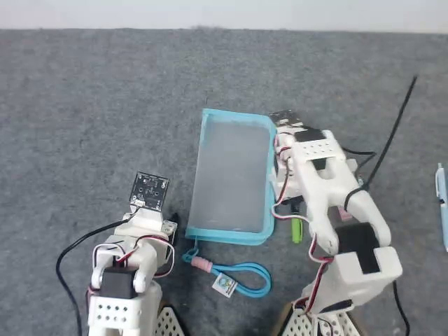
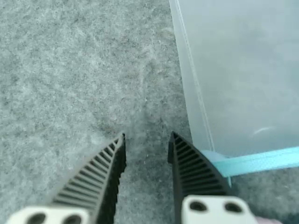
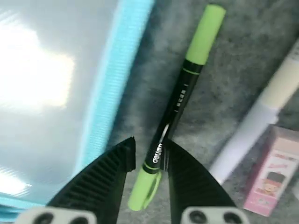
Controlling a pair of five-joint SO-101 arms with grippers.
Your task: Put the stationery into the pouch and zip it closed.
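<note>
Pouch (image 1: 234,178) flat | green marker (image 3: 180,100) outside, beside it | right gripper (image 3: 150,140) narrow, straddling marker | left gripper (image 2: 148,134) narrowly parted

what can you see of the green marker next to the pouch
The green marker has a slim black barrel with light print and lime green at both ends, plastic by the look of it. It lies flat on the grey felt, beside the pouch's blue zip edge but apart from it. One green end sits between the open fingers of the right gripper, which straddle it without clearly pressing on it.
</note>
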